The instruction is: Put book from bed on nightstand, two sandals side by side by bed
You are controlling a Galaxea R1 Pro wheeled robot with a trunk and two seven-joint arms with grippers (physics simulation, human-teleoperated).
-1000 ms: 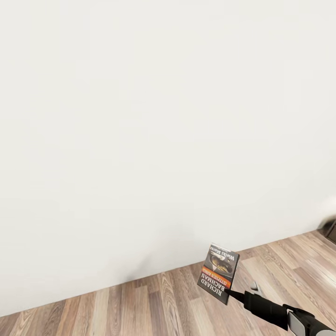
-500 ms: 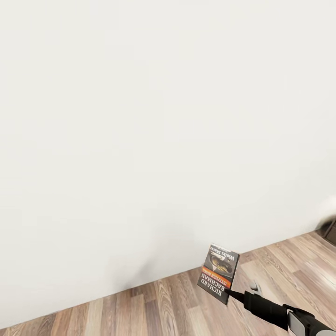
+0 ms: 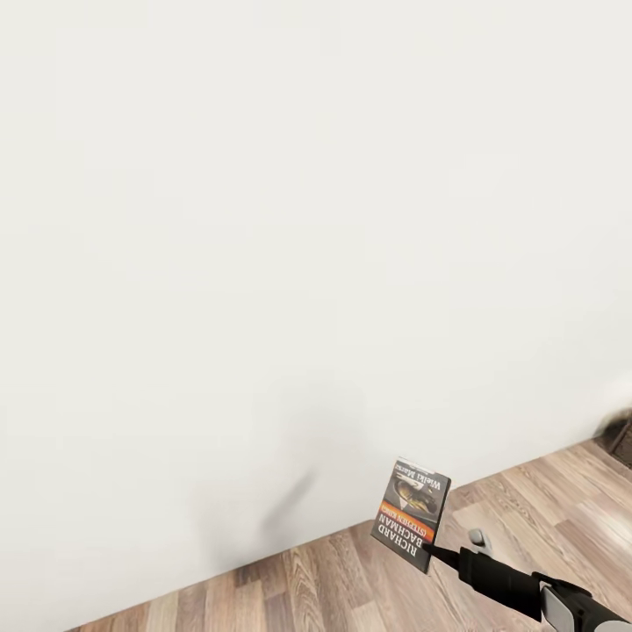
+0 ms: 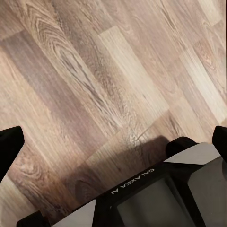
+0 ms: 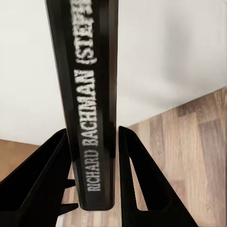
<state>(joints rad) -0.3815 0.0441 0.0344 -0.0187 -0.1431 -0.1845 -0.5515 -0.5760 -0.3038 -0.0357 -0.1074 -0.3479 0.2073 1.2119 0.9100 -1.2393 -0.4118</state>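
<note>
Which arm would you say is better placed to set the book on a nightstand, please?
Right: the right gripper already clamps the book by its spine, while the left gripper hangs open over the floor.

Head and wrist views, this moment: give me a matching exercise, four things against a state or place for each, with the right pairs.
Things:
1. book
2. right gripper
3. left gripper
4. wall

States or places:
A. plain white, facing the robot
B. open, above bare plank floor
C. held upright off the floor, cover lettering upside down
D. shut on the spine

Pairs: 1-C, 2-D, 3-B, 4-A
</note>
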